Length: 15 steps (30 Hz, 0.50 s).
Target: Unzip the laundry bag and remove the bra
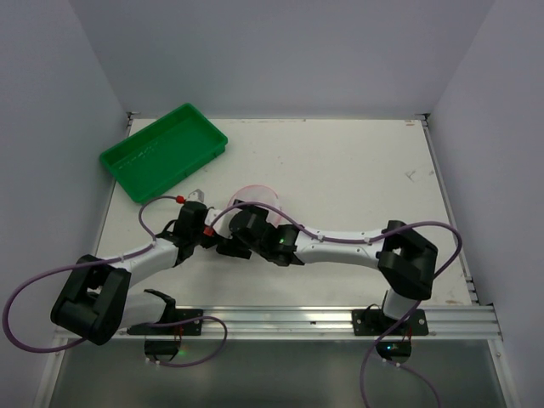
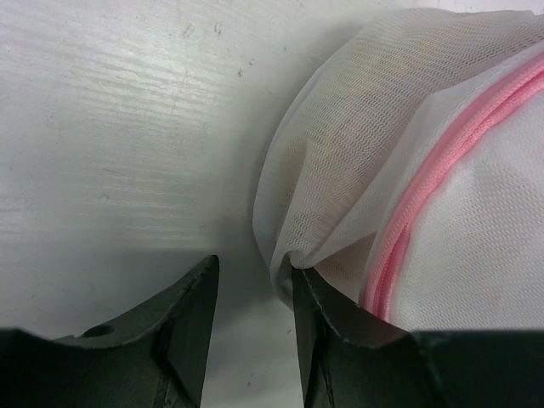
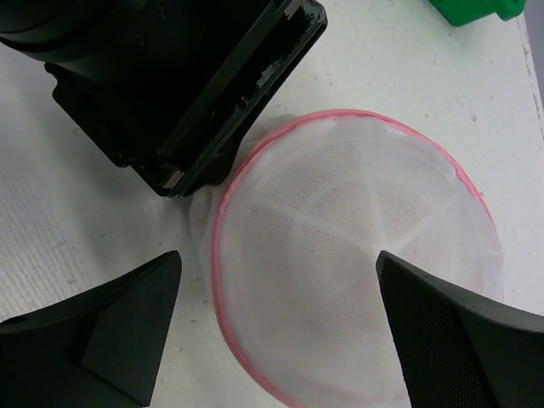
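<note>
The laundry bag (image 1: 257, 194) is a round white mesh pouch with a pink zipper rim, lying flat on the table and zipped shut. My left gripper (image 2: 253, 280) is open at the bag's left edge. Its right finger (image 2: 327, 331) touches a fold of mesh (image 2: 340, 170), and bare table shows between the fingers. My right gripper (image 3: 276, 268) is wide open just above the bag (image 3: 357, 255), one finger over each side. The left gripper's black body (image 3: 195, 93) sits by the rim. The bra is hidden inside; only a faint beige tint (image 2: 353, 106) shows through the mesh.
A green tray (image 1: 163, 151) stands at the back left; its corner shows in the right wrist view (image 3: 476, 10). Both arms (image 1: 340, 246) cross the near middle of the white table (image 1: 357, 170). Walls close in the left, right and back sides.
</note>
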### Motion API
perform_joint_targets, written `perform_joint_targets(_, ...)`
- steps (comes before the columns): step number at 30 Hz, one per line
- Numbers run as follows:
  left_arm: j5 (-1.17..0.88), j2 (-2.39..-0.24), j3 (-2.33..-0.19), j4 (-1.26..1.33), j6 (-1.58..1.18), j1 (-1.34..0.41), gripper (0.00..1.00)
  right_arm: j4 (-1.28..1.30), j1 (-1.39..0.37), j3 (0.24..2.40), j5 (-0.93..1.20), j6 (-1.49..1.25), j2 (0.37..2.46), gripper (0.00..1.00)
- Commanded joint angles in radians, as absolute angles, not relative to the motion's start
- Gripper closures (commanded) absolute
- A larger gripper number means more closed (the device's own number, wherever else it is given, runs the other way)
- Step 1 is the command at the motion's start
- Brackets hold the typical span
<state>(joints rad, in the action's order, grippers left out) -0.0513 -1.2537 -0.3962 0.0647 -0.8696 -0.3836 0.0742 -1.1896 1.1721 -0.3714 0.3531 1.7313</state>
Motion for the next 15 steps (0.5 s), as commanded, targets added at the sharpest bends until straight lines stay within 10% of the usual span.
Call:
perform_joint_targets(1,-0.012,-1.250,-0.388,0.031,-0.838,-0.379,0.57,0.038,-1.192,1.186,-0.429,0.374,1.779,0.01)
perform_joint_targets(15,0.020,-1.304,-0.371,0.011,-0.864,-0.379,0.61,-0.169,-1.175,1.187,-0.638,0.425,1.760,0.01)
